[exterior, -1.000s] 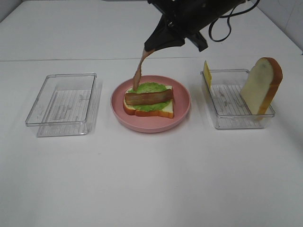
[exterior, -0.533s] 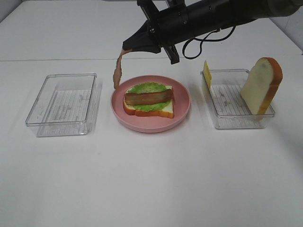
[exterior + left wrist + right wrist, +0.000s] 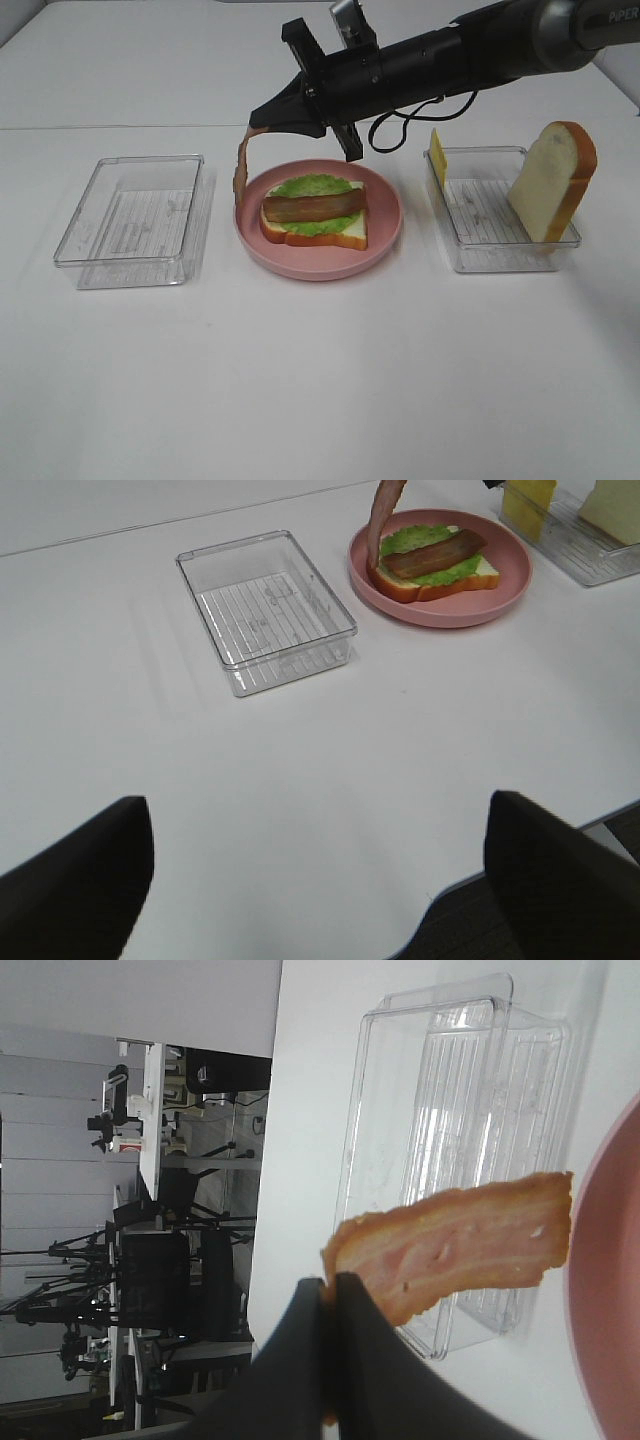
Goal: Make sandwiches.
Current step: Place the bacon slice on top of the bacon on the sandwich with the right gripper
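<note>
Table (image 3: 320,390): white, carrying three containers in a left-to-right row. Centre: round pink plate (image 3: 322,270) bearing the open sandwich (image 3: 345,232), made up of one white bread slice with orange-brown crust, green ruffled lettuce (image 3: 315,186) on top, and one lying bacon strip (image 3: 313,206) across the lettuce, running left to right. Right gripper (image 3: 260,118): reaches in from the far right to above the plate's far left edge, fingers closed on the top end of a hanging bacon strip (image 3: 240,172). That strip dangles limp over the plate's left rim, its lower end close to the sandwich's left edge; whether they touch cannot be told. Left: clear plastic tray (image 3: 150,159), near the plate but apart from it. Right: second clear tray (image 3: 500,258), holding a bread slice (image 3: 552,180) stood on edge against its right wall and a yellow cheese slice (image 3: 437,157) upright at its far left corner. Left gripper (image 3: 320,880): seen only in its wrist view, well back from the trays, fingers (image 3: 75,880) spread wide, holding nothing.
</note>
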### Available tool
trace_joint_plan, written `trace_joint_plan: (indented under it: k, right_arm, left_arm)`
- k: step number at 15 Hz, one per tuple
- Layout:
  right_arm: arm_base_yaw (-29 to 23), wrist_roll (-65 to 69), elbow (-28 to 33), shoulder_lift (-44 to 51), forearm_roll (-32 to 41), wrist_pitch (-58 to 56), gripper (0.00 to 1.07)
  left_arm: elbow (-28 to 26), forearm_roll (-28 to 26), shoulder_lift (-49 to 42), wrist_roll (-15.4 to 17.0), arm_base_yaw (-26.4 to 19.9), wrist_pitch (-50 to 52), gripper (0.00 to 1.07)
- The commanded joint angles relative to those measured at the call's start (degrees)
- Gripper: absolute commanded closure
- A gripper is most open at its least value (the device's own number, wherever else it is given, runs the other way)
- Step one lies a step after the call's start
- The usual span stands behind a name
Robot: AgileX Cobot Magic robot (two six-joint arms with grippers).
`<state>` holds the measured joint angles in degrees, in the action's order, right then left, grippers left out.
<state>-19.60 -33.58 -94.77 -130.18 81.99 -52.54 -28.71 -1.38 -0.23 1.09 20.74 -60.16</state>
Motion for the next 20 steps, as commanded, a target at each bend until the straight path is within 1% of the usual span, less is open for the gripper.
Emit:
trace_joint_plan:
  k: [1, 3, 6, 7, 8, 10, 11, 12, 13, 14, 15, 17, 20]
  right_arm:
    - [-0.11, -0.92, -0.4, -0.17, 1.15, 0.0, 1.07]
    - [0.06, -0.92, -0.4, -0.17, -1.15, 0.29, 1.07]
    - [0.06, 3.04, -0.4, 0.0, -6.93, 2.06, 1.07]
    - [0.06, 4.76, -0.4, 0.52, -10.2, 3.67, 1.07]
    - [0.06, 5.39, -0.4, 0.8, -11.34, 4.58, 1.07]
    - [0.06, 9.11, -0.4, 2.64, -18.11, 7.91, 1.07]
    - [0.06, 14.32, -0.4, 4.35, -27.27, 9.91, 1.07]
    - [0.06, 14.32, -0.4, 4.35, -27.27, 9.91, 1.07]
    - [0.06, 18.28, -0.4, 4.53, -32.6, 9.74, 1.07]
    - [0.06, 19.37, -0.4, 4.53, -34.95, 9.45, 1.07]
    - [0.06, 21.66, -0.4, 4.7, -39.3, 9.22, 1.07]
    - [0.06, 23.61, -0.4, 4.98, -42.86, 9.0, 1.07]
    - [0.06, 24.81, -0.4, 4.98, -44.98, 7.79, 1.06]
  left_arm:
    - [0.11, -0.11, -1.38, 0.0, 0.11, 0.23, 0.22]
    - [0.11, -0.11, -1.38, 0.0, 0.11, 0.23, 0.22]
    - [0.11, -0.11, -1.38, 0.0, 0.11, 0.23, 0.22]
    - [0.11, -0.11, -1.38, 0.0, 0.11, 0.23, 0.22]
    - [0.11, -0.11, -1.38, 0.0, 0.11, 0.23, 0.22]
    - [0.11, -0.11, -1.38, 0.0, 0.11, 0.23, 0.22]
    - [0.11, -0.11, -1.38, 0.0, 0.11, 0.23, 0.22]
    - [0.11, -0.11, -1.38, 0.0, 0.11, 0.23, 0.22]
    - [0.11, -0.11, -1.38, 0.0, 0.11, 0.23, 0.22]
    - [0.11, -0.11, -1.38, 0.0, 0.11, 0.23, 0.22]
    - [0.11, -0.11, -1.38, 0.0, 0.11, 0.23, 0.22]
    - [0.11, -0.11, -1.38, 0.0, 0.11, 0.23, 0.22]
    - [0.11, -0.11, -1.38, 0.0, 0.11, 0.23, 0.22]
